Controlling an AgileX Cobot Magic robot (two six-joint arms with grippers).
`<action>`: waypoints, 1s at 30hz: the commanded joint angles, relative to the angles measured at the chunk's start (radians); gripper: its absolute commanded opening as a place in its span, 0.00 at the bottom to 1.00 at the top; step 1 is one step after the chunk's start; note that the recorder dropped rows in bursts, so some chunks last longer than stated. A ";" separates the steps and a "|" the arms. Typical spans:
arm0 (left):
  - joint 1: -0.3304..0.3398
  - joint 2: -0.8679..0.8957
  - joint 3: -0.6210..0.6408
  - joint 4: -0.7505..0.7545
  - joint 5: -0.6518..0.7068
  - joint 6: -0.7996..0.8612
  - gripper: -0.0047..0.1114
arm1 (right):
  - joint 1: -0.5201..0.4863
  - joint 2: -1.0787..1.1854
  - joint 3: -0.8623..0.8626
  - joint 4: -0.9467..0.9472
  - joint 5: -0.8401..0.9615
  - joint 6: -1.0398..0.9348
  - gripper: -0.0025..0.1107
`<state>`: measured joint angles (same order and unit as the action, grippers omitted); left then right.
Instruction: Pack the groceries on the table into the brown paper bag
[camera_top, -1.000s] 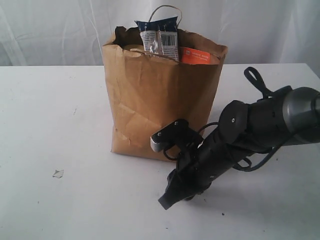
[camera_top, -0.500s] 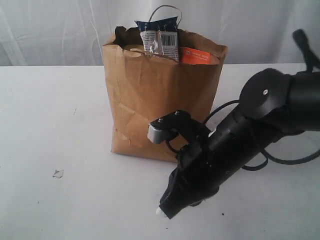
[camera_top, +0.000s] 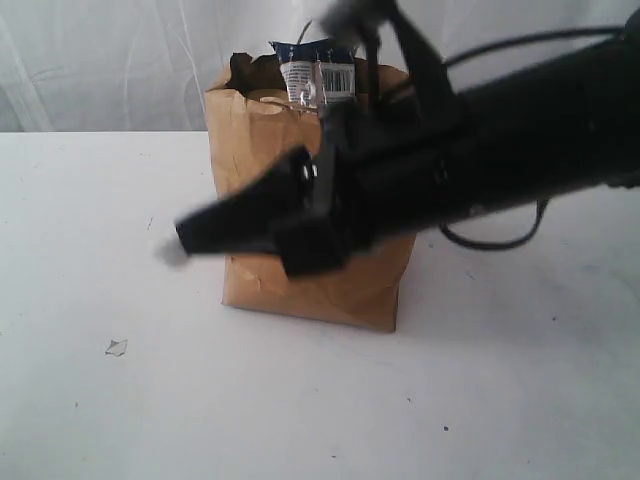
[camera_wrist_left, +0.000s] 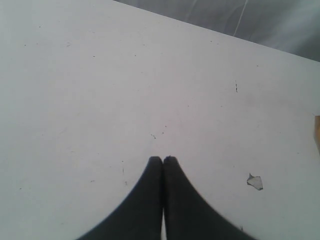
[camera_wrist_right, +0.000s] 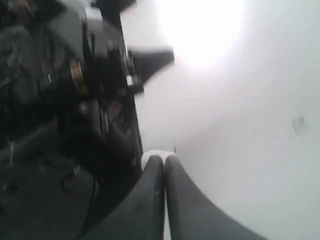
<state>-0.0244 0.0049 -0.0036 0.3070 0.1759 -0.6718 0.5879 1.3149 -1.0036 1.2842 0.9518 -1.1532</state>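
The brown paper bag (camera_top: 258, 140) stands upright on the white table (camera_top: 90, 200), with the long navy packet (camera_top: 318, 62) poking out of its top; the other groceries are hidden. My right arm sweeps blurred across the bag's front, and my right gripper (camera_top: 183, 238) is shut, pointing left above the table. A small white bit (camera_wrist_right: 151, 157) shows just beyond its tips (camera_wrist_right: 163, 158). My left gripper (camera_wrist_left: 163, 159) is shut and empty over bare table (camera_wrist_left: 100, 75); it is out of the exterior view.
A small pale scrap (camera_top: 116, 347) (camera_wrist_left: 254, 182) lies on the table in front of and left of the bag. A white curtain (camera_top: 110, 60) hangs behind. Blurred dark machinery (camera_wrist_right: 60, 100) fills one side of the right wrist view.
My right arm has swung up from low at the bag's front right and now crosses the bag, its shut gripper pointing left. The bag and its contents have not moved.
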 joint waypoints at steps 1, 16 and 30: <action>0.003 -0.005 0.004 0.004 0.001 -0.002 0.04 | 0.002 -0.010 -0.098 0.226 -0.248 -0.185 0.02; 0.003 -0.005 0.004 0.004 0.001 -0.002 0.04 | 0.002 0.100 -0.125 0.222 -1.040 -0.266 0.19; 0.003 -0.005 0.004 0.004 0.001 -0.002 0.04 | -0.001 -0.011 -0.125 0.219 -1.763 -0.741 0.14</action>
<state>-0.0244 0.0049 -0.0036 0.3070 0.1759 -0.6718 0.5885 1.3275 -1.1243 1.4855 -0.5467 -1.6961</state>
